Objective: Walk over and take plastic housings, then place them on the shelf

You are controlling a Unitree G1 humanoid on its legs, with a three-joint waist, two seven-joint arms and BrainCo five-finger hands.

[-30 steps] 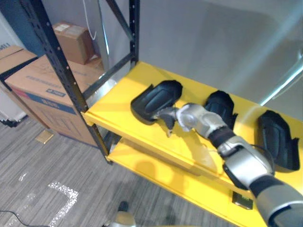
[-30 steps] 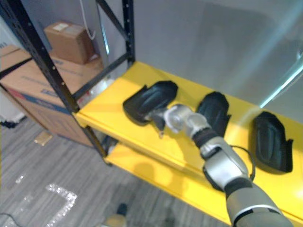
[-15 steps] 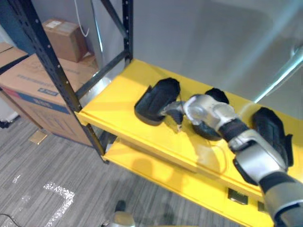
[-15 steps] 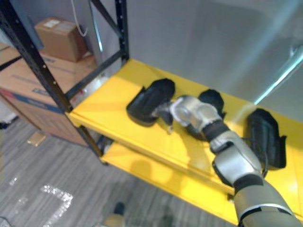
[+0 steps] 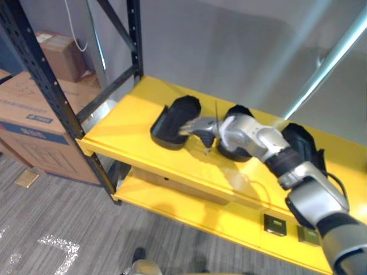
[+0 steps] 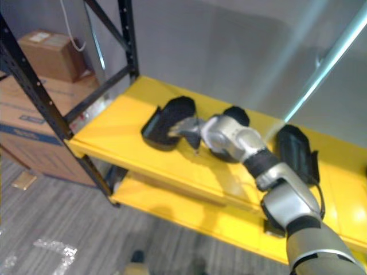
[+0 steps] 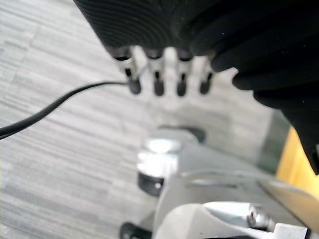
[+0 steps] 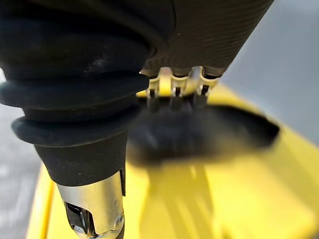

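3 black, shell-shaped plastic housings [image 5: 299, 140] lie on our smooth yellow shelf [image 5: 129, 130]. Our right hand [image 5: 203, 126] spreads straight fingers over the leftmost housing [image 5: 169, 117]. Our left hand [image 7: 158, 79] hangs relaxed above grey floor [image 7: 55, 154].

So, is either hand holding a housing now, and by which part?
Nothing is held. The right hand is open, its fingers straight over the leftmost housing lying on the shelf; the left hand hangs open.

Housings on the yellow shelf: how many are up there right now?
3 on the top shelf: left housing by the right hand, middle housing partly behind that hand, right housing past the forearm. More could be hidden behind the arm.
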